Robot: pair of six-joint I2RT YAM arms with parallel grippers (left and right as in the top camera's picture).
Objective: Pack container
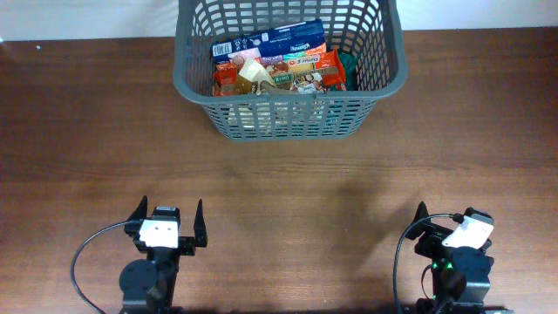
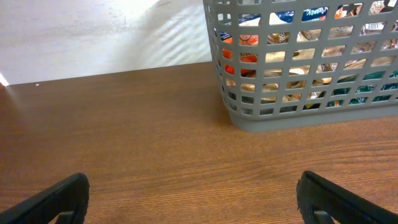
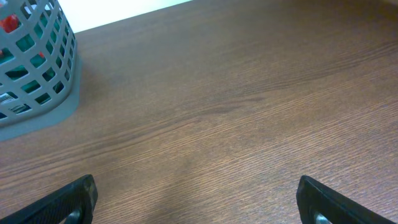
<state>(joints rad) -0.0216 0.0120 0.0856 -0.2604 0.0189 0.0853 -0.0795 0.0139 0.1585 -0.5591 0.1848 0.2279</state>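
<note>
Main risk from here, as I judge it: with no loose packet visible on the worktop [image 1: 279,192], any further reach toward the container [image 1: 288,118] would be a move without a target, and a tool driven into its lattice wall could shove it toward the far edge, since it looks light. A second risk is snagging a finger in the slots if I go in from the side and not from above. A third is disturbing the packets already loaded, some of which lie tilted against one another. The left tool [image 1: 171,208] is parked at the near edge, jaws fully spread, holding nothing. The right tool [image 1: 453,220] is parked likewise on the other side, jaws wide apart and empty. The container stands at the far middle of the worktop, well apart from both tools. Inside it I see a blue packet [image 1: 270,39] toward the back, a red-orange packet [image 1: 318,63] in front of it, smaller mixed wrappers at the left, and something teal [image 1: 349,63] against the right wall; packing appears complete or close to it
</note>
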